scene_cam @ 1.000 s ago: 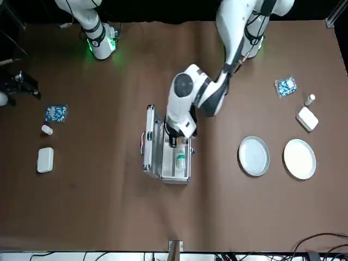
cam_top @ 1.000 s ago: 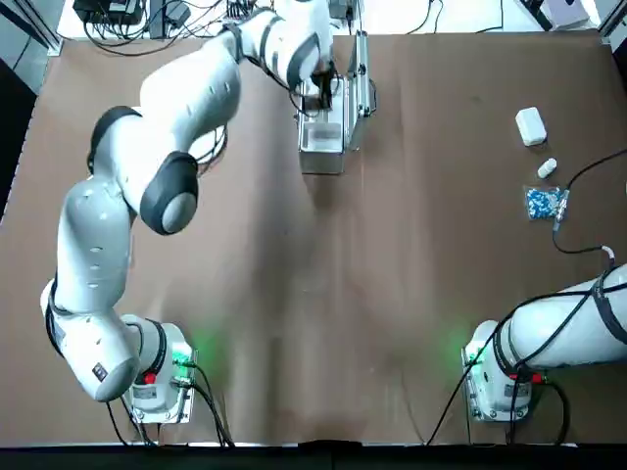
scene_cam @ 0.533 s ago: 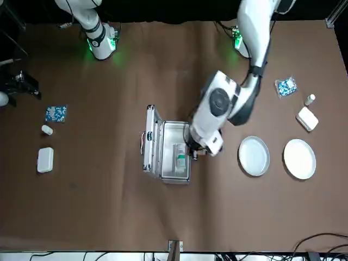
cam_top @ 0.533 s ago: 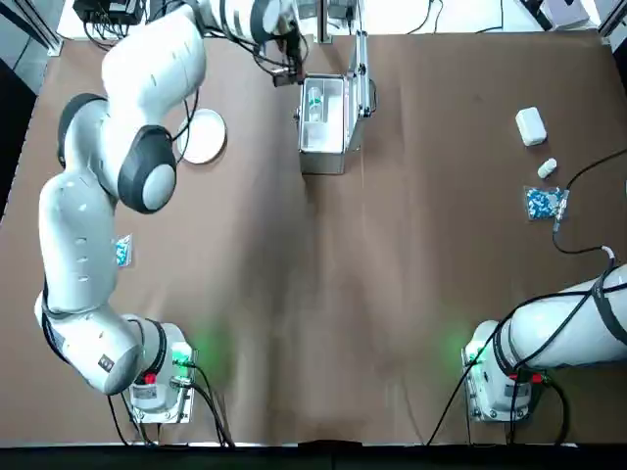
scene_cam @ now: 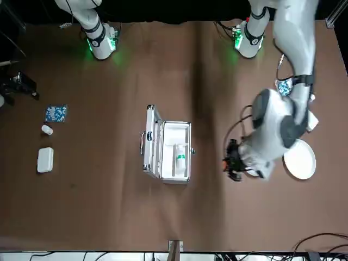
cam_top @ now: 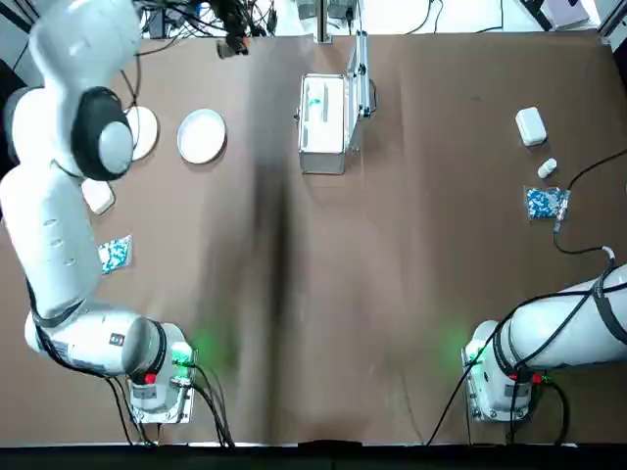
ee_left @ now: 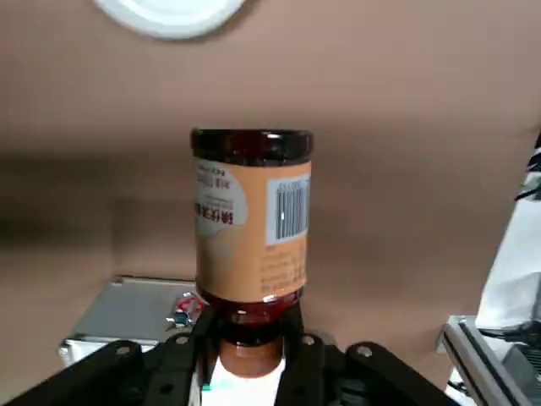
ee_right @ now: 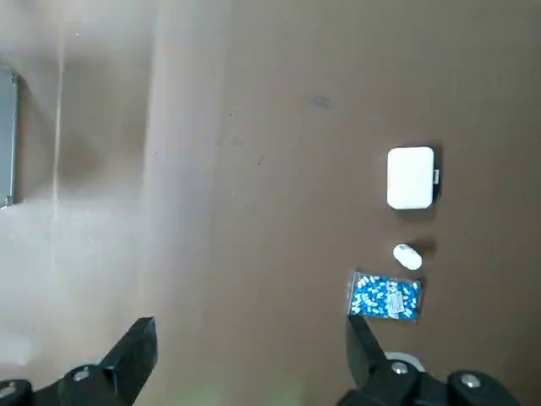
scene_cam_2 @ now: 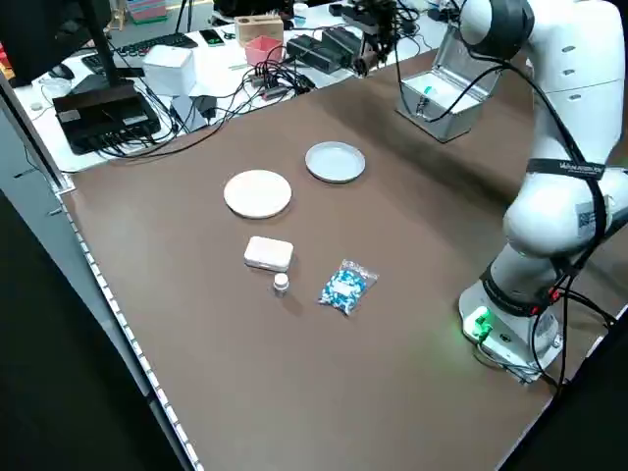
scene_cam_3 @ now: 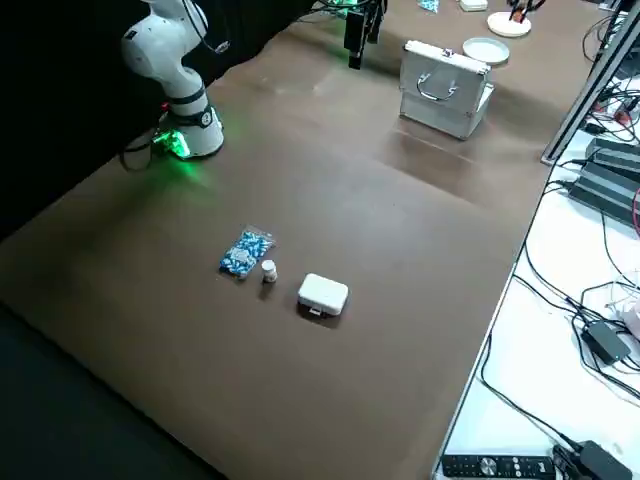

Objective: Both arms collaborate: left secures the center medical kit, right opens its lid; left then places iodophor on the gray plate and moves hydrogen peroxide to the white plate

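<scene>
**Iodophor in my left claw, gray plate mostly behind my arm**

My left claw [ee_left: 251, 338] is clenched on the cap of the iodophor [ee_left: 253, 228], toward the surface's far edge, between the medical kit [scene_cam: 167, 149] and the plates. The cap is partly hidden by my fingers. In the front view my left arm [scene_cam: 280, 125] covers most of the gray plate [scene_cam_2: 335, 162], and in the top view it cuts across the rim of the white plate [scene_cam_2: 257, 194]; the left side view shows both whole, toward the surface's far left corner, the white one nearer the left edge.

The kit stands open near the middle of the far edge, the hydrogen peroxide [scene_cam: 180, 157] lying inside. In the right side view the raised lid hides that bottle.

Nearer me than the plates are a white case [scene_cam_2: 268, 253], a small vial [scene_cam_2: 282, 284] and a blue-and-white packet [scene_cam_2: 347, 287]. A similar case [cam_top: 530, 126], vial [cam_top: 547, 167] and packet [cam_top: 544, 203] lie toward the right edge.

My right claw [ee_right: 252, 326] is released and empty above the surface's right part; the top view cuts it off.
</scene>
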{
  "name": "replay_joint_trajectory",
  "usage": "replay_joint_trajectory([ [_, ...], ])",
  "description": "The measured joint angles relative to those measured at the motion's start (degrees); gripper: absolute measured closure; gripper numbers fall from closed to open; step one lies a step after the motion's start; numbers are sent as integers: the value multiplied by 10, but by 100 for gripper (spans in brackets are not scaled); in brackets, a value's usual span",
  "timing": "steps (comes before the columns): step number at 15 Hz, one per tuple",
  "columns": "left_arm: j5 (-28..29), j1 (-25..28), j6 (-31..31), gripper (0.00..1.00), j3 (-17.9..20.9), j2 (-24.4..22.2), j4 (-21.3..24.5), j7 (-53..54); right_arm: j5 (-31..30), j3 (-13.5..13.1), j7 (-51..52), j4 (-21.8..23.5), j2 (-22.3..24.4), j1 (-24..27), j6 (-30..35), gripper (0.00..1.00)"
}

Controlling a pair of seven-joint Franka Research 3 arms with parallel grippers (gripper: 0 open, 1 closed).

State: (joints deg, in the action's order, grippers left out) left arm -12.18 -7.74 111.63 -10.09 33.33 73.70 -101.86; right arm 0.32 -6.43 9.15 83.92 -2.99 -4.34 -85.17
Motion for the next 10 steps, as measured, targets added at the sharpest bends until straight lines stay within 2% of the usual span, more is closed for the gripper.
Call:
replay_joint_trajectory([
  [6,-21,175,-46,67,-96,-5,3,140,0,2,-16,0,0,-6,1,1],
  [10,-65,260,-128,67,-138,-5,5,267,0,2,-19,-1,1,-6,1,1],
])
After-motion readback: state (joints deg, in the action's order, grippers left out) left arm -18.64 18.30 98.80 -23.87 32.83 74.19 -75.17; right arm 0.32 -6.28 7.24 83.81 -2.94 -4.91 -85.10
